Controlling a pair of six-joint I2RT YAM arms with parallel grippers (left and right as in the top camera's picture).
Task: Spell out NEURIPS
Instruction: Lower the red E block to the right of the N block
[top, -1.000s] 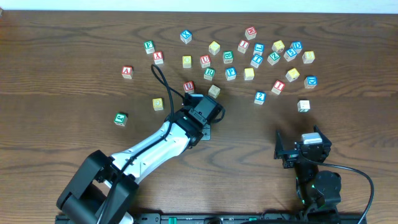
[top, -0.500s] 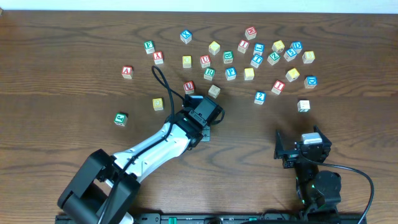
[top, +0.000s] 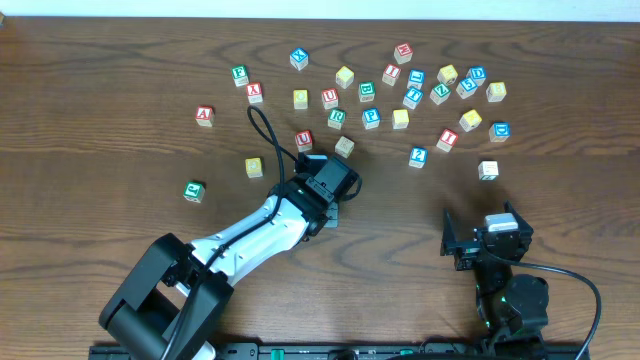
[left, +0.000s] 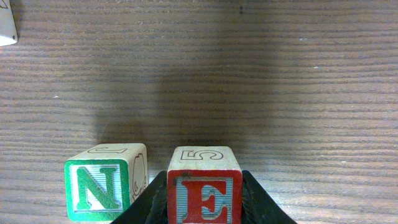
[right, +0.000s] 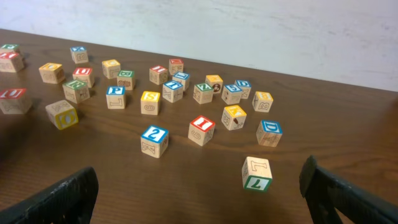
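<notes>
Step in hand: placing the second letter. Left tool (left: 204, 200) clamped on red E cube (left: 204, 186); green N cube (left: 102, 186) just beside its left finger. Right tool (right: 199, 193) wide open, empty. Next, by judgement: release, lift straight clear, seek the third letter.

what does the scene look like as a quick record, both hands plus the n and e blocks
left hand: shut on the red E block
green N block: on the table, not held
N to E: side by side, narrow gap, N left of E in the left wrist view
right hand: open, empty
other blocks: scattered across the far side of the table
</notes>
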